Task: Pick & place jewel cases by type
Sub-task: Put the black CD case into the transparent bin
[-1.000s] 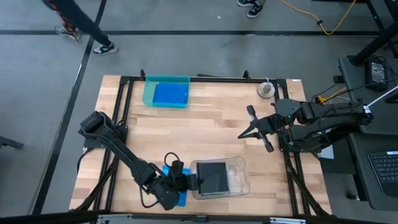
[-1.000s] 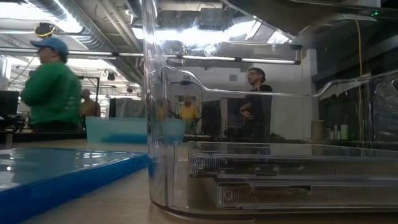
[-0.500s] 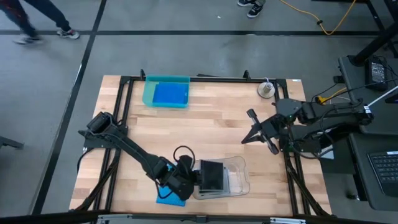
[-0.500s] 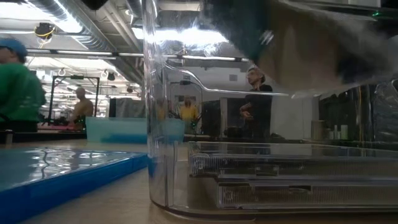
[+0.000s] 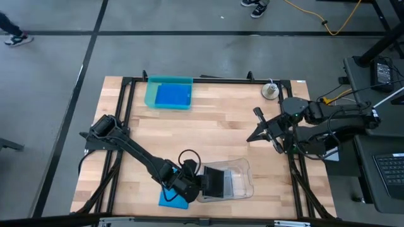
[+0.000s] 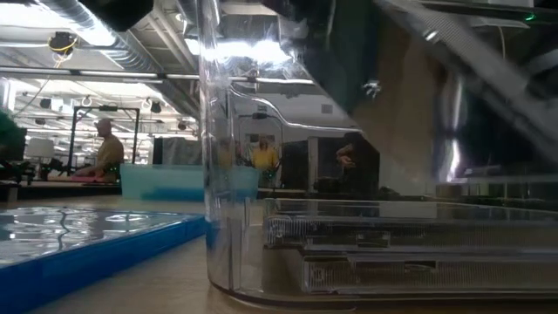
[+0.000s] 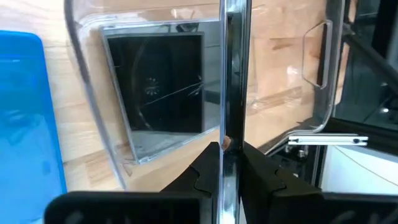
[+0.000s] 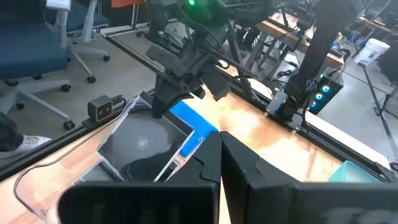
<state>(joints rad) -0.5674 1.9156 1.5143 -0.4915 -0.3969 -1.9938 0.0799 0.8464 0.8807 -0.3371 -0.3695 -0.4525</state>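
Observation:
My left gripper (image 5: 201, 183) is shut on a dark grey jewel case (image 5: 214, 181) over the clear tray (image 5: 243, 167) by the table's near edge. Another dark case showing its disc (image 7: 158, 87) lies flat in that tray. A bright blue case (image 5: 169, 198) lies flat on the table just left of the tray, beside my left gripper. A second blue case (image 5: 172, 96) lies in the teal tray (image 5: 151, 88) at the far edge. My right gripper (image 5: 249, 138) hovers shut over the table's right side, touching nothing. My left gripper pinches the dark case between its two fingers at one edge (image 7: 230, 124), coming from the table's left. The case is lifted clear and tipped up on edge, so the wrist view sees it as a thin strip above the case lying in the clear tray (image 7: 314, 62).
A small round object (image 5: 270, 91) sits near the far right corner. Black frame rails (image 5: 126, 107) run along the table's edges. Bare wood lies between the two trays. People stand in the room beyond the table (image 6: 109, 157).
My left gripper has carried the dark case a little rightward over the clear tray and turned, so the case has tipped from nearly flat up toward its edge and sunk lower over the tray. My right gripper has drawn back slightly toward the table's right edge.

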